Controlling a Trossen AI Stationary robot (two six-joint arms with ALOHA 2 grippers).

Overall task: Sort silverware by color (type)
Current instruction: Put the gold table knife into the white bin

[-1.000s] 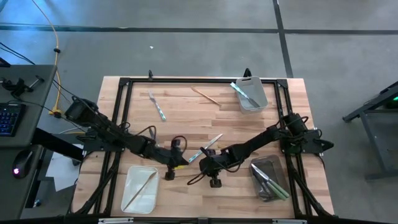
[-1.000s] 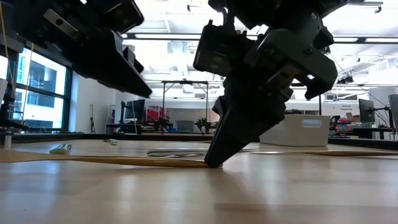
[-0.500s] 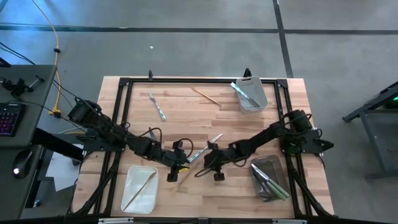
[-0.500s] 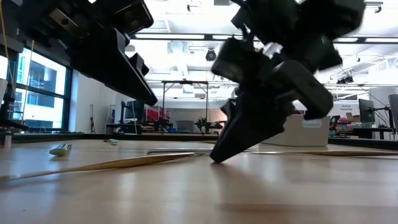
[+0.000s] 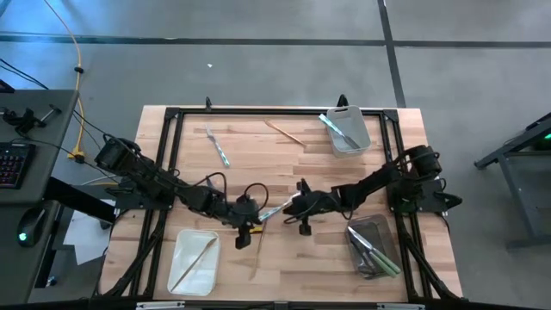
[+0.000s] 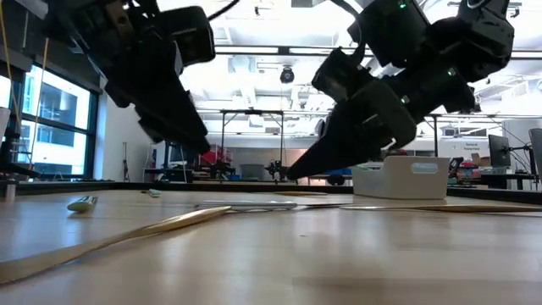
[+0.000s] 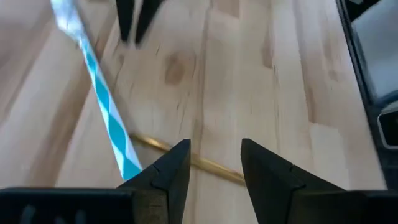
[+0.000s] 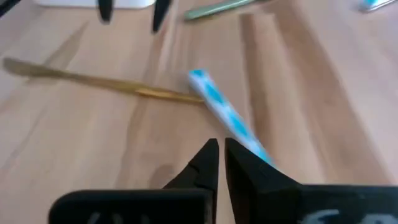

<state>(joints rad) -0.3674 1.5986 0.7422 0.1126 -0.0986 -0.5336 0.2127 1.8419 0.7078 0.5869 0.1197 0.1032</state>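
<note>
my left gripper [image 7: 214, 163] hangs just over the wood with its fingers [image 7: 171, 168] apart and nothing between them. a gold piece [image 7: 186, 159] lies flat on the table [image 7: 292, 93] and passes under the gap between those fingers, not pinched. the blue piece [image 7: 102, 106] lies just beside my left fingers, slanting away from them toward my other arm.

my right gripper [image 8: 217, 155] has its fingers together, only a sliver between the tips, holding nothing. the blue piece's handle end [image 8: 217, 102] sits just ahead of those tips and runs back along one finger; i cannot tell if it touches. the gold piece [image 8: 93, 79] lies beyond it, crosswise.

seen from above, my two grippers [image 5: 245, 226] [image 5: 297, 207] face each other near the table's middle, with the blue piece [image 5: 274, 210] between them and the gold piece [image 5: 257, 250] reaching from my left gripper toward the near edge.

farther out, another gold piece [image 5: 196, 258] lies in the tray [image 5: 181, 280] near my left arm, and green pieces [image 5: 374, 257] in the tray [image 5: 368, 229] near my right.
</note>
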